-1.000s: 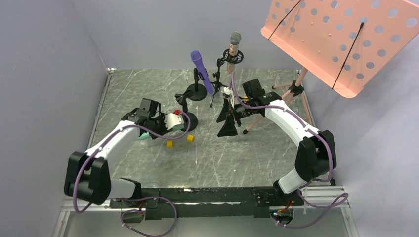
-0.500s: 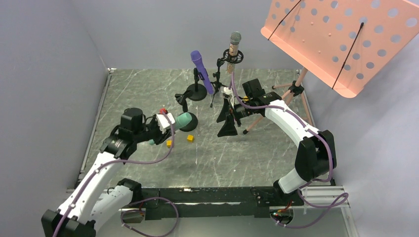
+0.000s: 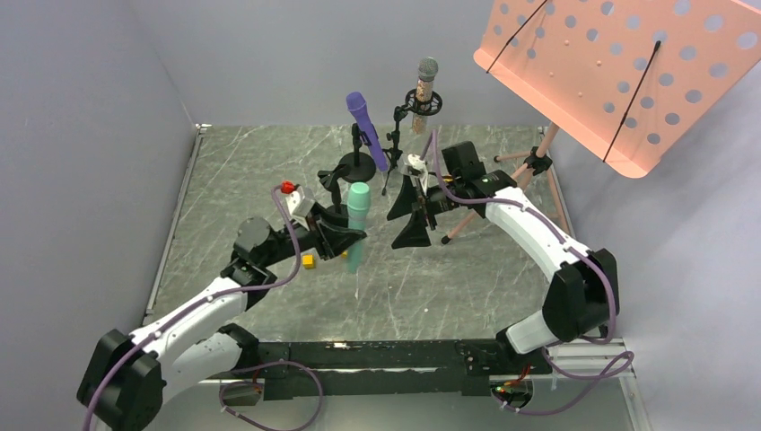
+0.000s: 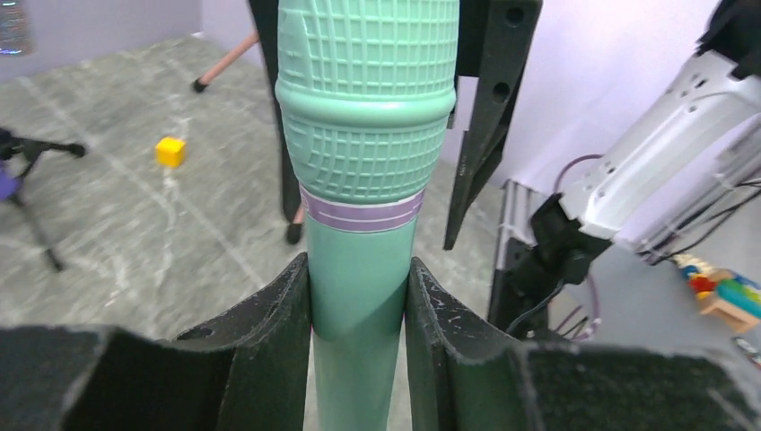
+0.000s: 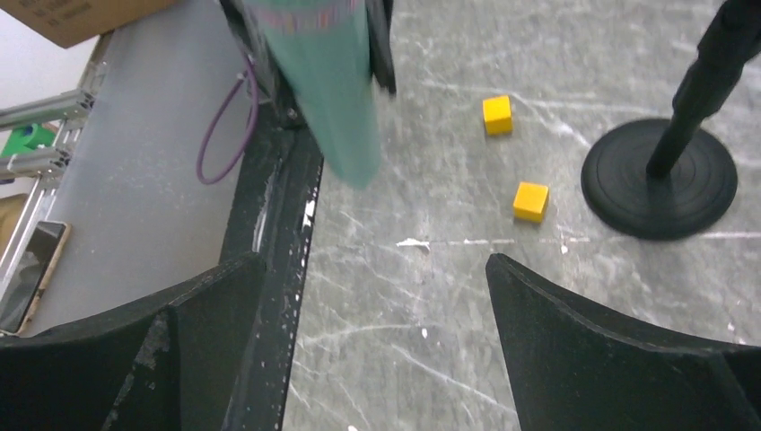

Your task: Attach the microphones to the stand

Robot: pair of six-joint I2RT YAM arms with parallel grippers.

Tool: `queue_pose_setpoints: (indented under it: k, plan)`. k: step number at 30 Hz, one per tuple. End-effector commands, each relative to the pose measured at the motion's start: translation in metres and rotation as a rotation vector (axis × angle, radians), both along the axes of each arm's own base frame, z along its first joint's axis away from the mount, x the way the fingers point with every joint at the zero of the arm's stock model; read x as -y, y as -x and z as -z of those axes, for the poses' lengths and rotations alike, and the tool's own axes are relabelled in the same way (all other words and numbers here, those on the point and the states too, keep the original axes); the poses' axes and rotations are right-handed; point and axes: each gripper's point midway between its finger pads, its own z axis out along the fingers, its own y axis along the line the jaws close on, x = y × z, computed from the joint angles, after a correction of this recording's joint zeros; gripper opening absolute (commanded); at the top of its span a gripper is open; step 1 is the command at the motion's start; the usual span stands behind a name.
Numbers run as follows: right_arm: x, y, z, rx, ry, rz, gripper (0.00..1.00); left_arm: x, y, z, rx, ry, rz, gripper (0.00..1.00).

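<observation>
My left gripper (image 3: 344, 239) is shut on the teal-green microphone (image 3: 358, 223) and holds it upright, head up, above the table, in front of the empty round-base stand (image 3: 332, 182). In the left wrist view the fingers (image 4: 269, 332) clamp its handle (image 4: 363, 269) just below the purple band. The purple microphone (image 3: 367, 126) sits in its round-base stand (image 3: 356, 168). The pinkish-copper microphone (image 3: 424, 90) sits in a tripod stand at the back. My right gripper (image 3: 408, 214) is open and empty to the right of the teal microphone, whose lower end shows in the right wrist view (image 5: 328, 81).
Two small yellow cubes (image 5: 497, 115) (image 5: 530, 201) lie on the marble table near the empty stand's black base (image 5: 660, 178). A pink perforated music stand (image 3: 619, 72) rises at the back right, with its legs (image 3: 462, 220) next to the right gripper.
My left arm has lifted the teal microphone off the table, turned it upright and carried it right, in front of the empty stand. The right arm has barely moved.
</observation>
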Motion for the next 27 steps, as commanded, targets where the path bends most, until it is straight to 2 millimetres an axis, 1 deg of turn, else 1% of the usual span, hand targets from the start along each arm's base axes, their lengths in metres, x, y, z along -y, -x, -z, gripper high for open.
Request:
queue_pose_setpoints:
  k: [1,2,3,6,9,15,20,27]
  plan:
    - [-0.008,0.01,-0.048,0.028,-0.133,-0.026,1.0,0.026,0.012,-0.065,0.104,0.209,0.066,0.0]
    - [-0.009,0.01,-0.052,0.032,-0.153,-0.029,1.0,0.031,0.014,-0.066,0.105,0.217,0.078,0.0]
    - [-0.009,0.012,-0.057,-0.009,-0.164,-0.02,1.0,0.038,0.014,-0.065,0.098,0.218,0.092,0.0]
    - [-0.011,0.017,-0.069,-0.061,-0.205,-0.022,1.0,0.051,0.015,-0.062,0.088,0.231,0.109,0.0]
    - [-0.011,0.017,-0.075,-0.102,-0.213,-0.021,1.0,0.06,0.015,-0.059,0.08,0.246,0.112,0.0]
    - [-0.009,0.017,-0.085,-0.146,-0.241,-0.023,1.0,0.068,0.014,-0.048,0.049,0.267,0.091,0.0]
    - [-0.011,0.013,-0.088,-0.17,-0.273,-0.006,1.0,0.076,0.017,-0.048,0.04,0.297,0.088,0.0]
    - [-0.012,0.017,-0.097,-0.206,-0.314,-0.027,1.0,0.083,0.017,-0.046,-0.001,0.354,0.081,0.0]
